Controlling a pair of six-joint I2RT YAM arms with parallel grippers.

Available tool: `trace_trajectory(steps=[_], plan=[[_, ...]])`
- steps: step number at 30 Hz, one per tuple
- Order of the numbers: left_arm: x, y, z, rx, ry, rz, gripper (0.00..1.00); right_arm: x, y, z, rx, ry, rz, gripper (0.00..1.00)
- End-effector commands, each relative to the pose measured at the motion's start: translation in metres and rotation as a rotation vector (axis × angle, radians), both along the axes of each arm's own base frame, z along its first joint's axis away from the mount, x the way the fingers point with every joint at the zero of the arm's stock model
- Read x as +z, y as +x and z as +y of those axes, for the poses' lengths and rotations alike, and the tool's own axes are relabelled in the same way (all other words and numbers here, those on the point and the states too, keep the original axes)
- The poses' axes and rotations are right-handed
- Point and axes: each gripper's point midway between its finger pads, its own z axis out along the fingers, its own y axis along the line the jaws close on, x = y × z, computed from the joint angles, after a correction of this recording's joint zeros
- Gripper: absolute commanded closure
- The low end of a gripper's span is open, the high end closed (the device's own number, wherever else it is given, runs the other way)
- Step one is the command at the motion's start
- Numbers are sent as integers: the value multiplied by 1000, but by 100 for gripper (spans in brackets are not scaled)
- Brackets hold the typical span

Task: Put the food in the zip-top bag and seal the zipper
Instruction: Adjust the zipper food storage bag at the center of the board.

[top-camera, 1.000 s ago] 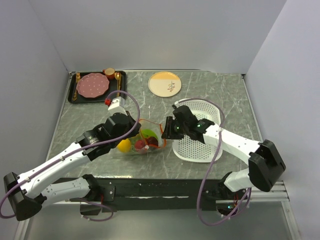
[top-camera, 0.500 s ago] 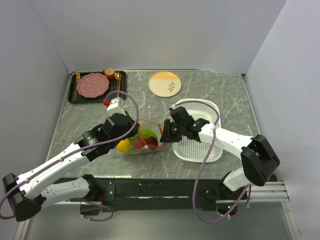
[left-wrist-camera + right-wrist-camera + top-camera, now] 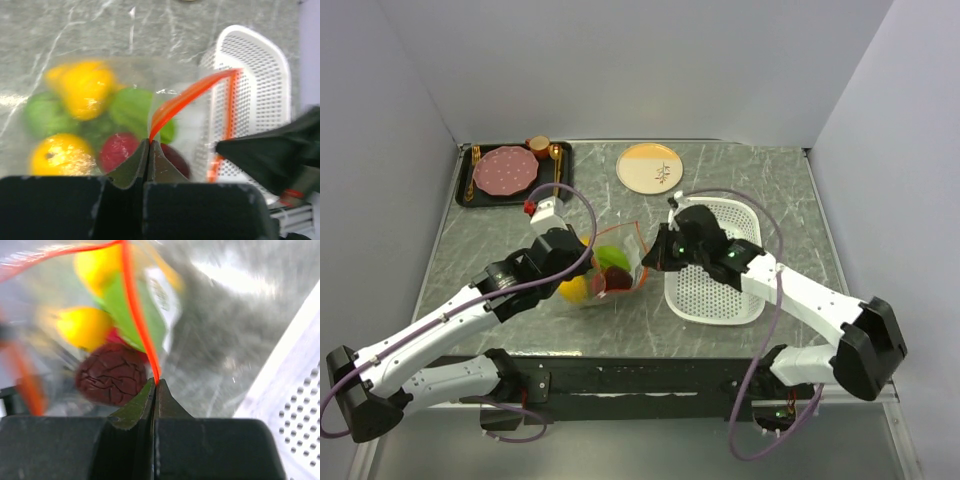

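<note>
while the left pincer [image 3: 149,143] is clenched on one end of the zipper [image 3: 192,92], the zip-top bag [image 3: 603,268] sits on the bench [image 3: 770,175] between both arms with the food [image 3: 85,87] inside. its orange strip runs rightward to the right pincer [image 3: 156,383], clamped on it beside the white basket [image 3: 715,292]. sealing probably means a pull along that left-to-right line, both arms equally near.
</note>
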Motion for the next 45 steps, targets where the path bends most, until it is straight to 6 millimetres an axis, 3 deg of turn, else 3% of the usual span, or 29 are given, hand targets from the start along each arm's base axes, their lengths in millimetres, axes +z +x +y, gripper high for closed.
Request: trace_trajectory(steps=[1, 3, 5, 6, 7, 8, 12, 15, 22, 25, 31, 32, 34, 35, 41, 45], plan=[[-26, -2, 5, 13, 56, 56, 99, 38, 25, 19, 107, 13, -91, 100], [-22, -6, -14, -78, 9, 56, 99, 41, 19, 38, 186, 50, -88, 100], [-6, -6, -32, -154, -59, 15, 99, 46, 14, 50, 209, 86, -98, 100], [5, -5, -36, -167, -83, -11, 99, 38, 15, 52, 208, 72, -78, 100], [18, -3, -41, -184, -113, -45, 99, 43, 24, 51, 177, 50, -85, 100], [32, -3, -44, -197, -145, -79, 99, 24, 26, 44, 148, -23, -29, 100], [58, -2, -47, -226, -177, -154, 96, 20, 33, 40, 102, -54, -29, 100], [55, -3, -62, -303, -156, -143, 95, 11, 34, 30, 50, -86, -13, 100], [6, 1, -96, -372, -127, 13, 99, -5, 34, 7, -88, -102, 3, 100], [4, 1, -102, -383, -159, 17, 99, -7, 33, -1, -142, -92, 12, 100], [13, 3, -93, -358, -142, -19, 81, -14, 29, -20, -238, -100, 16, 100], [14, 3, -94, -367, -139, -23, 69, -13, 28, -22, -245, -96, 15, 100], [14, 0, -98, -393, -140, -19, 62, -13, 29, -24, -254, -99, 10, 100], [14, 0, -100, -404, -142, -19, 51, -13, 29, -26, -262, -104, 11, 100], [19, -10, -101, -438, -182, -10, 46, -11, 33, -35, -298, -105, 1, 100], [37, -21, -84, -397, -244, -37, 29, -20, 36, -47, -319, -123, 22, 100]])
